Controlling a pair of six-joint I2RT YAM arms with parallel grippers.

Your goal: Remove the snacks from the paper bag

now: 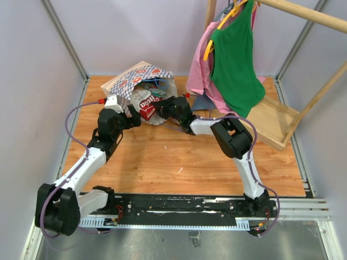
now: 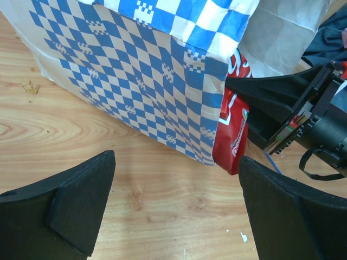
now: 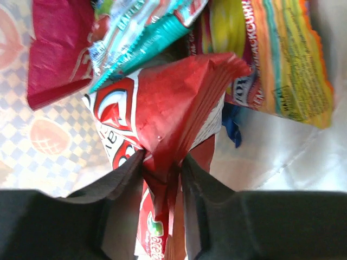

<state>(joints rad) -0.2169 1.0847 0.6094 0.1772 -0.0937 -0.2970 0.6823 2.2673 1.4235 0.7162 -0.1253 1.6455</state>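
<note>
Pinched between the right jaws, hard up against the right wrist camera, is the red-and-white packet (image 3: 179,103). Both black pads press on a gathered fold of its foil, so the jaws are closed on it, with nothing else caught between them. The packet's long axis runs past the jaws and on into the paper bag (image 3: 43,135). The jaws hold its side edge partway along, and its red end sticks out at the mouth. Behind it in the bag lie a magenta packet (image 3: 59,49), a teal-and-white packet (image 3: 141,32) and an orange-green packet (image 3: 271,59), overlapping one another.

From above, the bag lies on its side at the far part of the counter (image 1: 179,157), mouth turned toward the arms, and the red-and-white packet sits right in that mouth. The right arm (image 1: 233,135) reaches in from the right and is the one on the packet. The left jaws stand wide open and hold nothing, hovering over bare wood just beside the bag's checked side wall, near the mouth.

The coming move looks like an opening of the right jaws, with the packet still in the mouth. In any pull, the thin fold may slip, and the bag may drag along, since nothing pins it.
</note>
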